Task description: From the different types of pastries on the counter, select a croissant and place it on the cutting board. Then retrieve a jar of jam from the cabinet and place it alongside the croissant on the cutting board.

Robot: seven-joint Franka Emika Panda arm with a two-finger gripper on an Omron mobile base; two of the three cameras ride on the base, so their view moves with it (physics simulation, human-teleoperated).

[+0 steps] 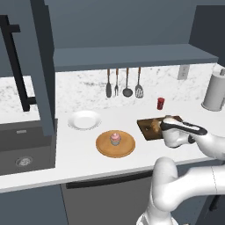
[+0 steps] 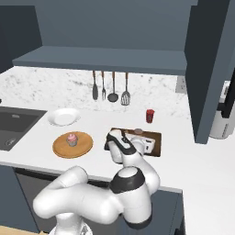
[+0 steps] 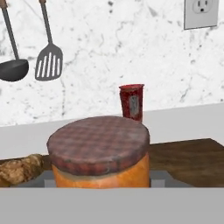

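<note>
Jar of jam [image 3: 99, 153] on cutting board [image 3: 188, 159], croissant [image 3: 19, 168] just beside. Hand [image 2: 137, 143] straddles jar; grip or release cannot tell. Risk: careless withdrawal tips jar onto croissant.

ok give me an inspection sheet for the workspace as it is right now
surface: plain white counter with white marble backsplash
job's things: jar of jam standing on the dark cutting board, right in front of the gripper; croissant on the board beside the jar; cupcake on the round board
clutter: white plate, small red jar by the wall, white canister
grippers: at the jar; whether the fingers grip it cannot be told
cables: nothing seen
surroundings: hanging utensils, wall socket, dark cabinet shelf, sink
</note>
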